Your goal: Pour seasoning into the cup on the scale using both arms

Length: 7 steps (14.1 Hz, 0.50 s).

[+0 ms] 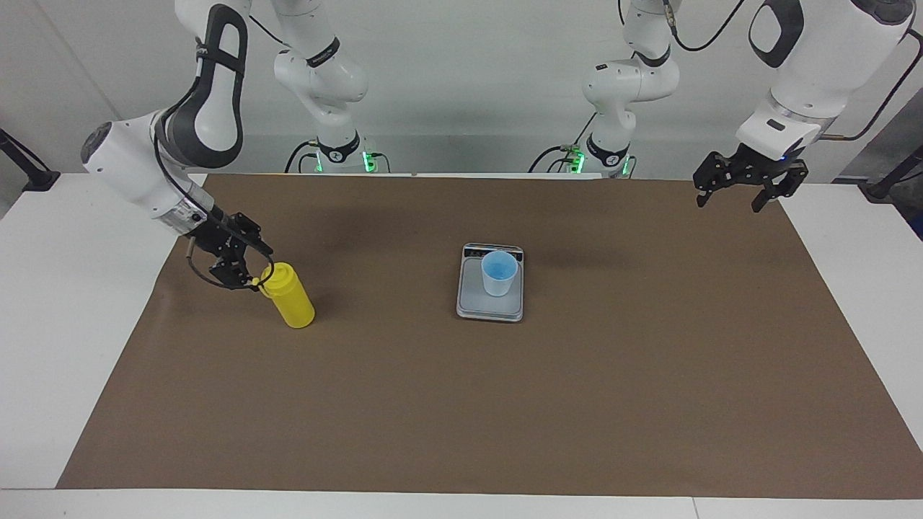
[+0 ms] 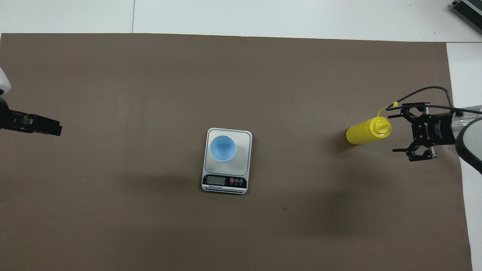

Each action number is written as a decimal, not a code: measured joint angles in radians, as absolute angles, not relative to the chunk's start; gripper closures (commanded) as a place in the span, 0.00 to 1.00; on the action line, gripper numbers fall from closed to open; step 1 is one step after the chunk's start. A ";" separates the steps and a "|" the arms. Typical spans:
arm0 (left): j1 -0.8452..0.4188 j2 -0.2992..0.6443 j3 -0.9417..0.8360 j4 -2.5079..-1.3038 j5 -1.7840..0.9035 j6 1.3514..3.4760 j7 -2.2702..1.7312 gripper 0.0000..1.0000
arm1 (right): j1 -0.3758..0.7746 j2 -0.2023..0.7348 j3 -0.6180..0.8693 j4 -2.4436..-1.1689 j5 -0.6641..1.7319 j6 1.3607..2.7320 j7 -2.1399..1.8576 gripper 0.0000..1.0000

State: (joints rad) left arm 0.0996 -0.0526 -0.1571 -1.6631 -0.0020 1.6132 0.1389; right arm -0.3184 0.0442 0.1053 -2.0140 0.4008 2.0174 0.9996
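Note:
The yellow seasoning bottle (image 1: pixel 290 298) (image 2: pixel 366 132) stands upright on the brown mat toward the right arm's end of the table, its tethered cap hanging off the nozzle. My right gripper (image 1: pixel 246 262) (image 2: pixel 395 131) is open and empty, level with the bottle's top and just clear of it. The light blue cup (image 1: pixel 499 272) (image 2: pixel 222 148) stands on the silver-grey scale (image 1: pixel 490 308) (image 2: pixel 243 145) at the table's middle. My left gripper (image 1: pixel 732 196) (image 2: pixel 56 128) is open and empty, raised over the mat's edge at the left arm's end, where it waits.
A brown mat (image 1: pixel 505 404) covers most of the white table (image 1: pixel 43 324). The scale's dark display strip (image 2: pixel 224 181) faces the robots.

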 measured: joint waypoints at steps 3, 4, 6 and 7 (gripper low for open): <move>0.100 -0.053 -0.157 -1.663 -0.002 1.613 0.139 0.00 | -0.281 -0.025 0.115 -2.012 0.285 2.004 0.855 0.00; 0.100 -0.053 -0.157 -1.663 -0.002 1.613 0.139 0.00 | -0.271 -0.044 0.117 -2.012 0.277 1.984 0.787 0.00; 0.100 -0.053 -0.157 -1.663 -0.002 1.613 0.139 0.00 | -0.254 -0.074 0.118 -2.011 0.267 1.949 0.638 0.00; 0.100 -0.053 -0.157 -1.663 -0.002 1.613 0.139 0.00 | -0.245 -0.083 0.119 -2.010 0.244 1.946 0.559 0.00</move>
State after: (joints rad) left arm 0.0996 -0.0526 -0.1571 -1.6631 -0.0020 1.6132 0.1389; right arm -0.2450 -0.0831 0.1189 -2.0098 0.2442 1.9462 0.5595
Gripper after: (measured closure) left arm 0.000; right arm 0.000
